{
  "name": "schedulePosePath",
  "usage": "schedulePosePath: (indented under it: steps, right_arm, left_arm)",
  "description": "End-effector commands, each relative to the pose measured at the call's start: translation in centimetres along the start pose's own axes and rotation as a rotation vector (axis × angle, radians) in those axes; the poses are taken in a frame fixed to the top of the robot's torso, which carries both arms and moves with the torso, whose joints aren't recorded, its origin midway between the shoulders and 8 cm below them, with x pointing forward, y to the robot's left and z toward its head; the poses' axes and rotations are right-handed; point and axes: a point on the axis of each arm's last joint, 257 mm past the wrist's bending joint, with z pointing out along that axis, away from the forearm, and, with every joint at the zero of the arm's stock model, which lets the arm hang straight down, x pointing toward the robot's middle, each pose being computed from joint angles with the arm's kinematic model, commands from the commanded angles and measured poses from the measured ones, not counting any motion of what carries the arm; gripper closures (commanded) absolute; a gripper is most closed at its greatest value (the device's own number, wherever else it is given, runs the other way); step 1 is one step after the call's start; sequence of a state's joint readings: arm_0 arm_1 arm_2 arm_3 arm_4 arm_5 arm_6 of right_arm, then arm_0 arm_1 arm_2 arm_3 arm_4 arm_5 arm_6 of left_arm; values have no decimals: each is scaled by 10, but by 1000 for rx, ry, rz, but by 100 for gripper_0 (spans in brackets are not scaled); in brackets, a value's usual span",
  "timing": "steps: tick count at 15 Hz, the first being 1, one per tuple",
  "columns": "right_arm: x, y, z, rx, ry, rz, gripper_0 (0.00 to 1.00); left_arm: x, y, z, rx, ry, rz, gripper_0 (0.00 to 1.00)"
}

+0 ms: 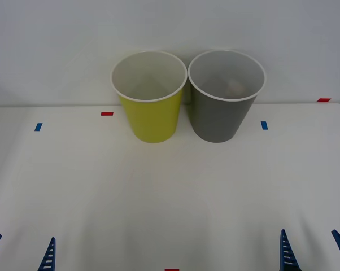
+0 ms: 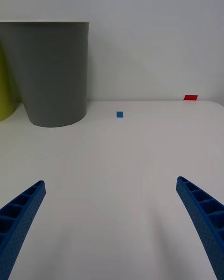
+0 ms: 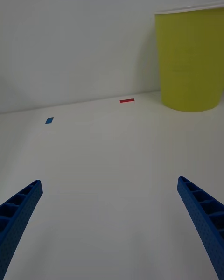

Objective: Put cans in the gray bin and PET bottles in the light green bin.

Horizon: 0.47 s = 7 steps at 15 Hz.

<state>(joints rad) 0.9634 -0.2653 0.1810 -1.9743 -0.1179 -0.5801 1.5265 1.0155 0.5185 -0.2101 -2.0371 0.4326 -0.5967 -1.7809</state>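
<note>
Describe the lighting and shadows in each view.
Front view: even, soft light, faint shadows at the foot of the light green bin and gray bin, no glare. Right wrist view: the gray bin's wall shades darker toward one side. Left wrist view: the table is evenly lit.

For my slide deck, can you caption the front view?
Light green bin and gray bin side by side on the table; left gripper and right gripper open.
</note>
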Motion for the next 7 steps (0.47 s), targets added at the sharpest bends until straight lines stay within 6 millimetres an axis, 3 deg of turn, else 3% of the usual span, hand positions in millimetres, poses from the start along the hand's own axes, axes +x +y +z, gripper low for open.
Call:
schedulePosePath:
  steps: [1,7]
  right_arm:
    - [0,0,0,0,0,0,4]
    - [0,0,0,0,0,0,4]
  left_arm:
    - [0,0,0,0,0,0,0]
    - [0,0,0,0,0,0,0]
